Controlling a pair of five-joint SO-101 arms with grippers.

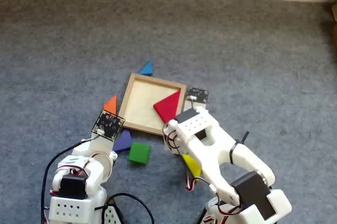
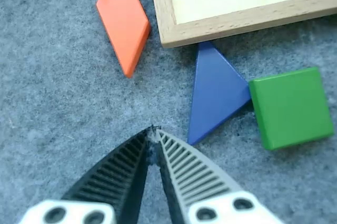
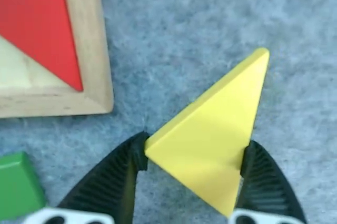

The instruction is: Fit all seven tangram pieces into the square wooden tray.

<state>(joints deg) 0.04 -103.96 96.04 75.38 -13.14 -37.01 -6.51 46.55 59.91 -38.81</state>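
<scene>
1. We see the right end effector point(image 3: 192, 153) closing on the flat yellow triangle piece point(image 3: 210, 140), with one dark ribbed finger point(image 3: 118, 174) on each side of it.
2. The yellow triangle piece sits over the grey felt surface point(image 1: 253, 50), outside the square wooden tray point(image 1: 158, 79) and near its corner on the right arm's side. We cannot tell whether the piece rests on the surface or is lifted.
3. The left end effector point(image 2: 154, 132) is closed, its two tips together with nothing between them, just above the surface.
4. Inside the tray lies a large red triangle piece point(image 1: 167, 105), set into the corner nearest the right arm.
5. An orange parallelogram piece point(image 2: 124, 21) lies just beside the tray's left corner, not touching it.
6. A dark blue triangle piece point(image 2: 213, 92) has its tip against the tray's outer rim, and one corner meets the edge of a green square piece point(image 2: 291, 107).
7. A small light blue triangle piece point(image 1: 147, 68) lies just past the tray's far corner.
</scene>
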